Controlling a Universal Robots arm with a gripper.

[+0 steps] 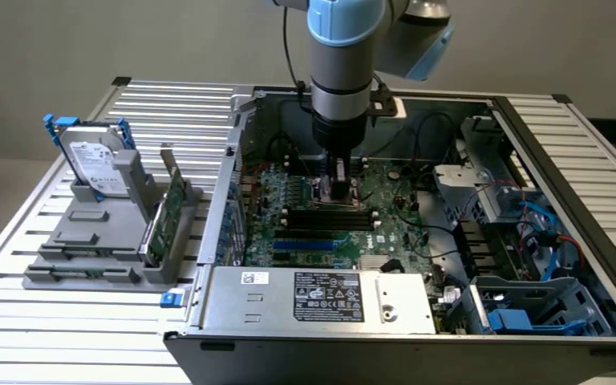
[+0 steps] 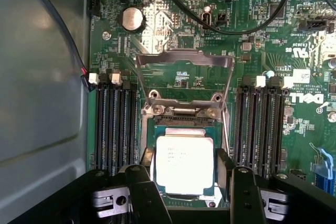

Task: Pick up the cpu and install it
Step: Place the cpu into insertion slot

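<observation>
The cpu (image 2: 185, 165) is a small square chip with a silvery top and a thin green edge. It is held flat just above the open metal frame of the motherboard's socket (image 2: 184, 109), whose load plate (image 2: 184, 59) is swung back. My gripper (image 2: 185, 157) straddles the chip, one black finger (image 2: 143, 179) against each of two opposite edges, so it is shut on it. In the exterior view the gripper (image 1: 342, 195) reaches straight down into the open computer case (image 1: 286, 297), at the middle of the green motherboard (image 1: 394, 233).
Black memory slots (image 2: 113, 124) flank the socket on both sides, and black cables (image 2: 231, 24) cross the board beyond it. At the exterior view's left, a grey stand (image 1: 94, 241) holds a hard drive (image 1: 96, 164) with a blue bracket and an upright green card (image 1: 167, 216).
</observation>
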